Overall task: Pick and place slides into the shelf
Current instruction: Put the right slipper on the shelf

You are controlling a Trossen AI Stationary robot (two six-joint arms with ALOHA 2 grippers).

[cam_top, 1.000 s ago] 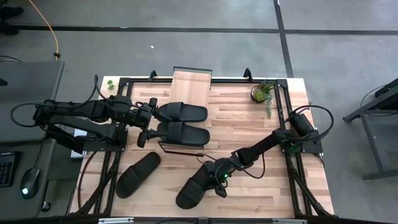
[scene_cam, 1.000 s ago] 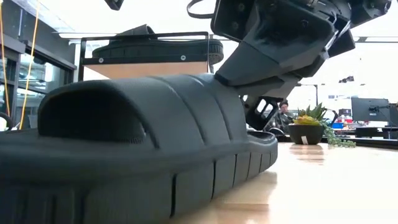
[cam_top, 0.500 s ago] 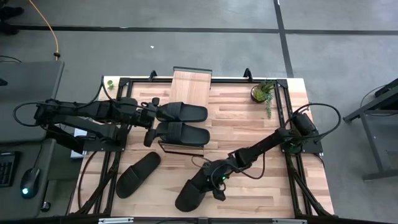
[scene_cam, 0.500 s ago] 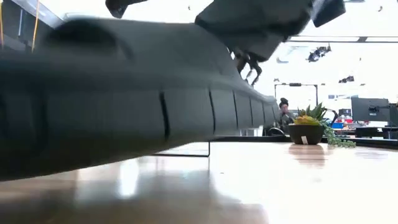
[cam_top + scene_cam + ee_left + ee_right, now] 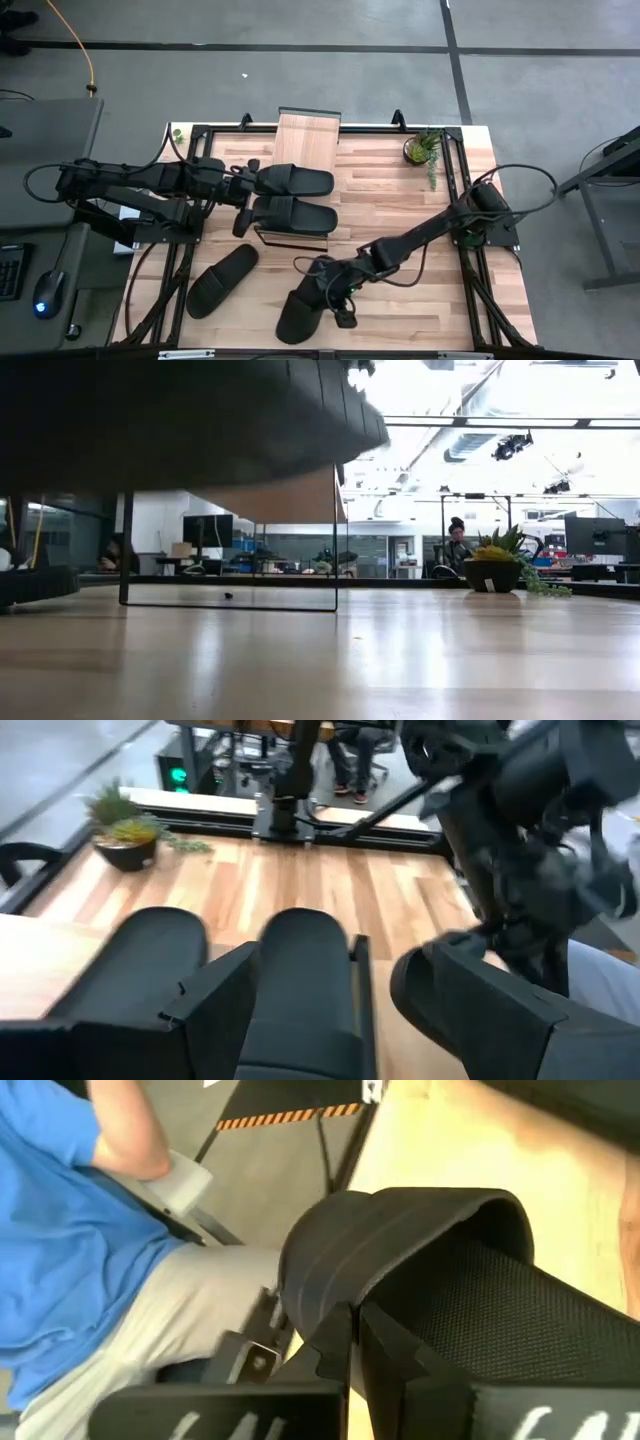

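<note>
Black rubber slides are seen in four places from above: two lie side by side on the shelf (image 5: 307, 150), a light-wood plank on a thin black frame standing on the slatted worktop (image 5: 400, 220); the farther shelf slide (image 5: 293, 181) and the nearer shelf slide (image 5: 295, 214) point the same way. A third slide (image 5: 221, 280) rests alone on the worktop near the left front corner. The fourth slide (image 5: 308, 303) is carried by the right claw (image 5: 333, 285), clamped on its ribbed strap, near the front edge.

From the low view, only the raised slide's sole is seen as a dark mass filling the upper left, clear of the worktop, with the shelf frame's thin legs behind it; a potted plant (image 5: 497, 567) and a seated person are seen far behind.

In the right wrist view, the closed fingers (image 5: 340, 1350) are shown pinching the strap, with a person in a blue top beyond the worktop edge. In the left wrist view, the left claw (image 5: 305, 995) is shown with fingers spread apart at the toes of the two shelf slides, holding nothing.

No legible writing or brand is found.
</note>
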